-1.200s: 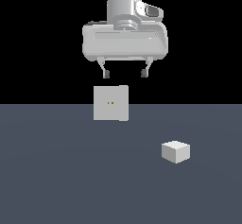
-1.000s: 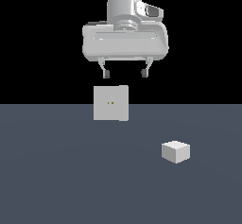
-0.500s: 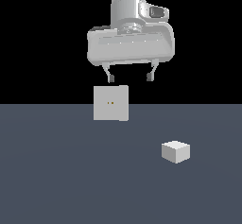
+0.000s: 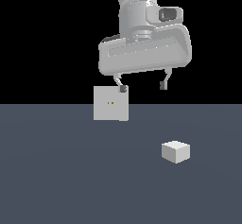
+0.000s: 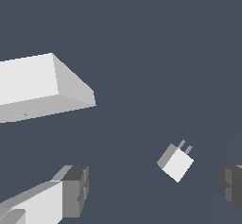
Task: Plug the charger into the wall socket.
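Hand (image 4: 142, 86) shifted right, open, above charger (image 4: 176, 151)

Charger (image 4: 176, 151) lies nearer, exterior view's right of wall socket (image 4: 110, 103)

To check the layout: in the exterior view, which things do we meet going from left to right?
wall socket → gripper, hanging open above the floor → charger

Flat even simulator light, sharp focus, no glare, shadows seemingly missing
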`<act>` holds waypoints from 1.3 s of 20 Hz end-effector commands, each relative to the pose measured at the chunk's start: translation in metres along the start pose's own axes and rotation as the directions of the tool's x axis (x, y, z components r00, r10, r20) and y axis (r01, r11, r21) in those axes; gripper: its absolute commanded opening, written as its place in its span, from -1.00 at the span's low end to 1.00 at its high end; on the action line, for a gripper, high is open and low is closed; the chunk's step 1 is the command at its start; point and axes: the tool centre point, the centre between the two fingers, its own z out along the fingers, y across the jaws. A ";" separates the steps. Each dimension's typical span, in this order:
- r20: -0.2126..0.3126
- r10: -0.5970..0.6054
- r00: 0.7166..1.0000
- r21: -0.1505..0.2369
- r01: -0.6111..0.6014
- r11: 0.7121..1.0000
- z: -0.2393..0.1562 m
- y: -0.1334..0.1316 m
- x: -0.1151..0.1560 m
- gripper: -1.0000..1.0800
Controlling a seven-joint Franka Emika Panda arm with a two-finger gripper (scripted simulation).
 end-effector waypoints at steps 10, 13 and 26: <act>-0.067 0.296 0.953 -0.020 -0.298 0.954 0.032 0.033 -0.014 0.92; -0.084 0.365 0.927 -0.022 -0.368 0.929 0.040 0.040 -0.019 0.92; -0.140 0.575 0.806 -0.022 -0.583 0.812 0.067 0.062 -0.038 0.92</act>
